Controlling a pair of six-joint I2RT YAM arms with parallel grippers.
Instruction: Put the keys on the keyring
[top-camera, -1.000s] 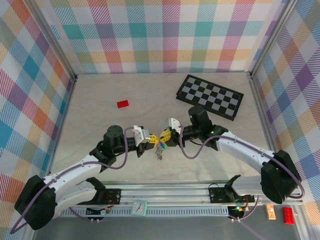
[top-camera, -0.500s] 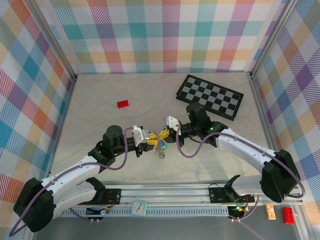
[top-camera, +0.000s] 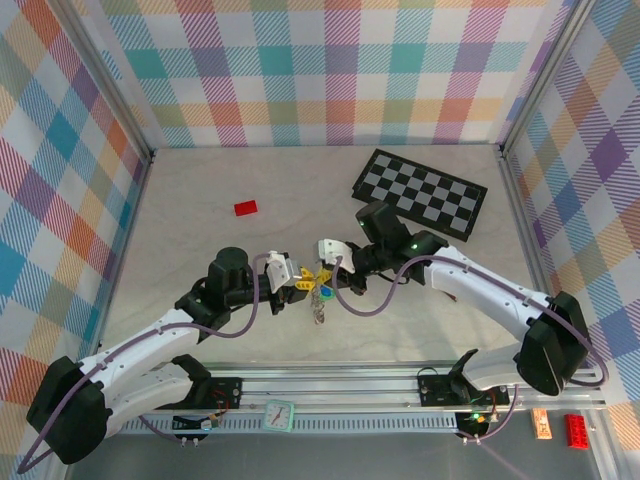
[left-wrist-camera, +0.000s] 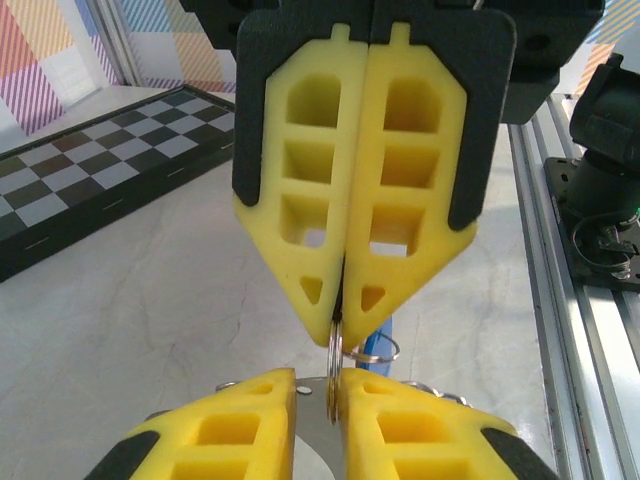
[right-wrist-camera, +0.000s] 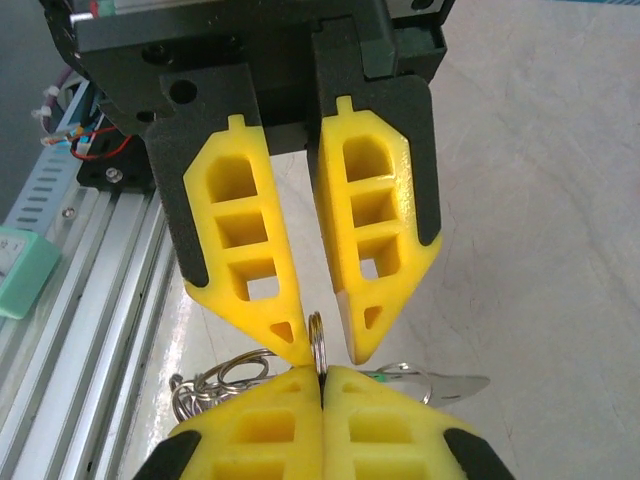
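Checkerboard (top-camera: 420, 192) — behind keyring (top-camera: 319, 305), rightward

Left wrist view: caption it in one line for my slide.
Shut right gripper pinches a thin metal ring whose lower edge dips into the slightly parted left gripper.

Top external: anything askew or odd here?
Nothing spilled or damaged. The checkerboard lies skewed to the table edges. The right gripper is shut on the keyring; the left gripper has its jaws slightly apart around it, keys bunched alongside.
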